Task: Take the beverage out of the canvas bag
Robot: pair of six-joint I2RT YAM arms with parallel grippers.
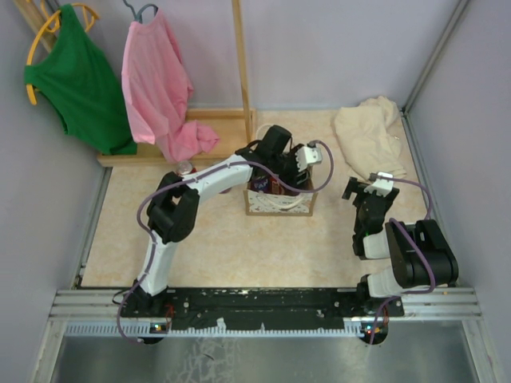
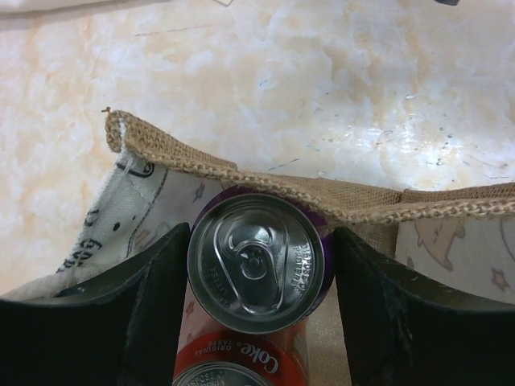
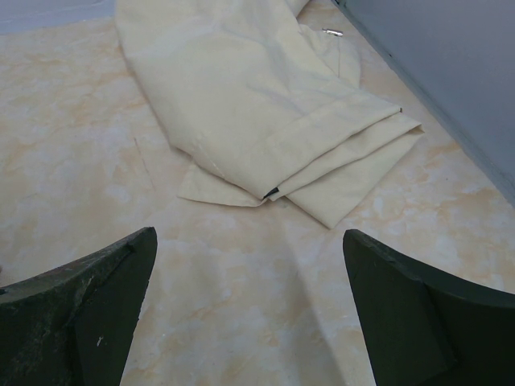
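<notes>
The canvas bag [image 1: 279, 204] stands mid-table, with white rope handles and a speckled side. In the left wrist view its woven rim [image 2: 265, 181] and printed lining show. A purple beverage can [image 2: 256, 262] with a silver lid stands upright inside, higher than a red Coke can [image 2: 241, 363] beside it. My left gripper [image 1: 281, 169] reaches down into the bag, and its black fingers [image 2: 153, 297] press both sides of the purple can. My right gripper [image 1: 364, 189] is open and empty, low over bare table to the right of the bag.
A plain cream cloth [image 1: 369, 134] lies at the back right, also in the right wrist view [image 3: 265, 104]. A wooden rack [image 1: 239, 72] holds a pink shirt [image 1: 157, 84] and a green shirt [image 1: 76, 76] at the back left. A small can-like object [image 1: 185, 167] stands below the pink shirt.
</notes>
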